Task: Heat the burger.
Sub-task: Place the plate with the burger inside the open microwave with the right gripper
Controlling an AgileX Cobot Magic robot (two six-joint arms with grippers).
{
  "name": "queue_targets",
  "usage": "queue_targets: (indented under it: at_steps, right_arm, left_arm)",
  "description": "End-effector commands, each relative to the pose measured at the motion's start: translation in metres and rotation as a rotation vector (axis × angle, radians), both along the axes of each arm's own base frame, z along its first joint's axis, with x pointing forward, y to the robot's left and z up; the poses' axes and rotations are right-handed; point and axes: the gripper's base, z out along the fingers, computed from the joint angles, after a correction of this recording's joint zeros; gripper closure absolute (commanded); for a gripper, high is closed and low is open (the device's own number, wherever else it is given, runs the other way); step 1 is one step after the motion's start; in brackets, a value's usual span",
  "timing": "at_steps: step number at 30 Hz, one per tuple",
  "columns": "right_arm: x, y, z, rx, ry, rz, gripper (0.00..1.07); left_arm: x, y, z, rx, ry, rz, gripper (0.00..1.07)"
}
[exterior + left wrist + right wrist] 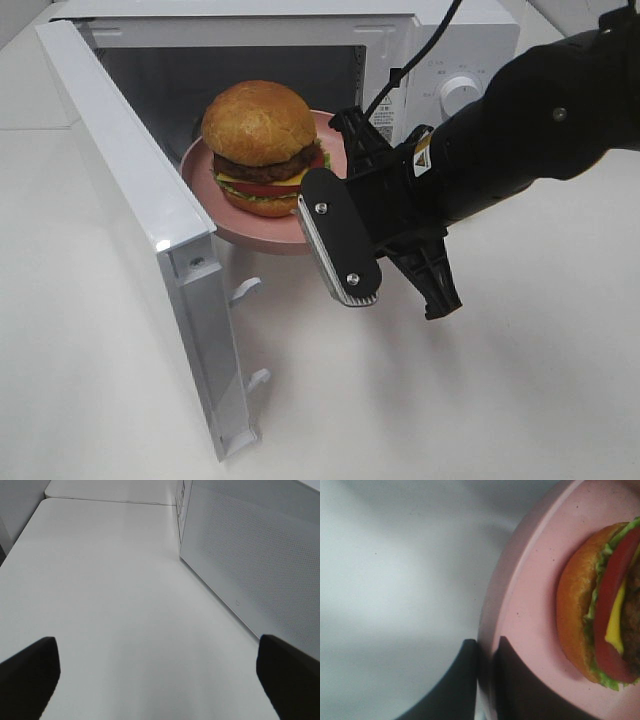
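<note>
Right gripper's (486, 645) fingers are pinching the pink plate's (250, 232) rim, sparing the probably soft, tippy burger (258, 140); left gripper's (157, 675) fingers are standing spread.

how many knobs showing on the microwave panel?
1. A white knob on the microwave's front panel, right of the open cavity. The right arm covers the panel below it, so another may be hidden.

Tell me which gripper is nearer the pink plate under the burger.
Right. The right gripper pinches the rim of the round pink plate carrying the tall hamburger. The left gripper hangs open over the table outside the white microwave, apart from the plate.
</note>
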Motion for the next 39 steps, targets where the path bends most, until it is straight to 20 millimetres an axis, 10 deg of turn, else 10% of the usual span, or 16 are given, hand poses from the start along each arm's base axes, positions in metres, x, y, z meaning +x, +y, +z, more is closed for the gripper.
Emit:
queue_targets:
  at_steps: [1,39]
  right_arm:
    - [0.009,0.005,0.013,0.059,-0.075,0.002,1.07]
    - [0.072,0.03,-0.008,0.036,-0.084,-0.025,1.07]
  left_arm:
    - [-0.002,-0.001,-0.001,-0.007,-0.006,-0.004,0.07]
    - [-0.002,-0.001,-0.001,-0.005,-0.006,-0.001,0.07]
